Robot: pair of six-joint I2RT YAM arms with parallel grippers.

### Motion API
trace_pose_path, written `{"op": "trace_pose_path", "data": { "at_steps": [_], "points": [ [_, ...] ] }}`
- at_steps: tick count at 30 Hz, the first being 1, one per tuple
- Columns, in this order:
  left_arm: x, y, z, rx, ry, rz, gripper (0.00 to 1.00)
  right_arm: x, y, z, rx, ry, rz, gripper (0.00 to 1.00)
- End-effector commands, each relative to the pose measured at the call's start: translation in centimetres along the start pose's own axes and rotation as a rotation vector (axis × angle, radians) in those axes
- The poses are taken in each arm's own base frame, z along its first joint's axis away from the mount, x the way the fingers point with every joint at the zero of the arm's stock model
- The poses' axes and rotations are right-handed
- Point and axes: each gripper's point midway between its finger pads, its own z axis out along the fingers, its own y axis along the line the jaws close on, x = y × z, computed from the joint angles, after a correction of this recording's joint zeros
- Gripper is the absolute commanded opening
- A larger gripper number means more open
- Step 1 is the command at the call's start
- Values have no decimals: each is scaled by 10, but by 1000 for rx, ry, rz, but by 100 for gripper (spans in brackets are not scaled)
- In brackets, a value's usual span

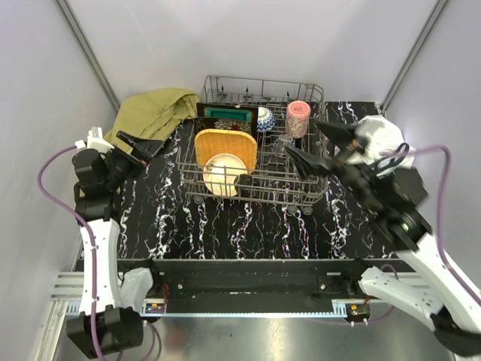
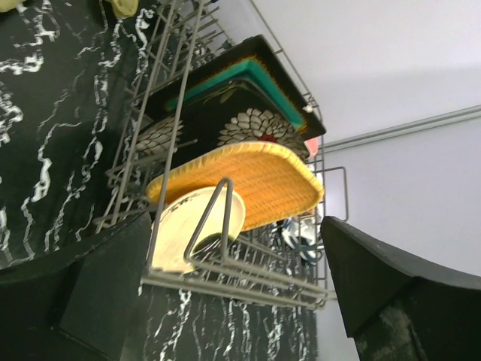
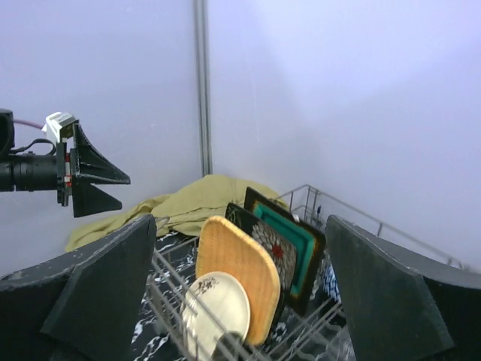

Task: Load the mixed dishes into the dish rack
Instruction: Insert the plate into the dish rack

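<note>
The left arm [image 1: 96,252] and right arm [image 1: 442,267] have white lower links and black joint housings higher up. A purple cable [image 1: 42,185] loops off each. The left tool [image 1: 139,145] and right tool [image 1: 301,137] carry matte black, wedge-shaped fingers [image 3: 92,167] tapering to points. A small white block [image 3: 58,124] sits behind the left tool's.

Teal square plate [image 3: 297,238] largely behind dark floral plate [image 3: 267,239]

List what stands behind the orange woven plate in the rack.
A dark floral plate stands right behind the orange woven plate, then a teal square plate. The orange one covers part of both.
</note>
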Motion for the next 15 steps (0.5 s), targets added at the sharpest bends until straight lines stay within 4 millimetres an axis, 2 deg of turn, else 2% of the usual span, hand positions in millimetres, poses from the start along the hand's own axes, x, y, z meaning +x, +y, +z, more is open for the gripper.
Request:
{"op": "trace_pose_path", "data": {
  "at_steps": [1, 2, 3, 4, 5, 6, 7, 9, 10, 12, 13, 15],
  "points": [
    [-3, -3, -24, -42, -59, 117, 99, 32, -24, -65, 199, 37, 154, 100],
    [-2, 4, -29, -82, -67, 135, 99, 60, -26, -80, 231, 110, 178, 100],
    [-1, 3, -33, -88, -77, 150, 99, 51, -34, -102, 285, 69, 198, 100],
    [1, 0, -41, -83, -95, 171, 99, 56, -36, -115, 311, 77, 220, 100],
    [2, 2, -44, -89, -105, 192, 99, 76, -36, -128, 340, 126, 262, 100],
    [5, 8, -48, -114, -112, 197, 99, 68, -42, -148, 378, 74, 291, 100],
    [7, 7, -54, -115, -128, 221, 99, 83, -43, -160, 406, 107, 309, 100],
    [15, 22, -57, -164, -117, 224, 99, 77, -47, -185, 445, 47, 360, 100],
    [16, 24, -60, -168, -121, 234, 99, 89, -49, -195, 463, 85, 353, 100],
    [24, 38, -61, -203, -105, 249, 99, 96, -56, -211, 521, 122, 339, 100],
    [26, 37, -65, -196, -115, 259, 99, 101, -58, -220, 542, 178, 325, 100],
    [32, 44, -68, -206, -110, 268, 99, 98, -59, -223, 555, 187, 324, 100]
  ]
}}
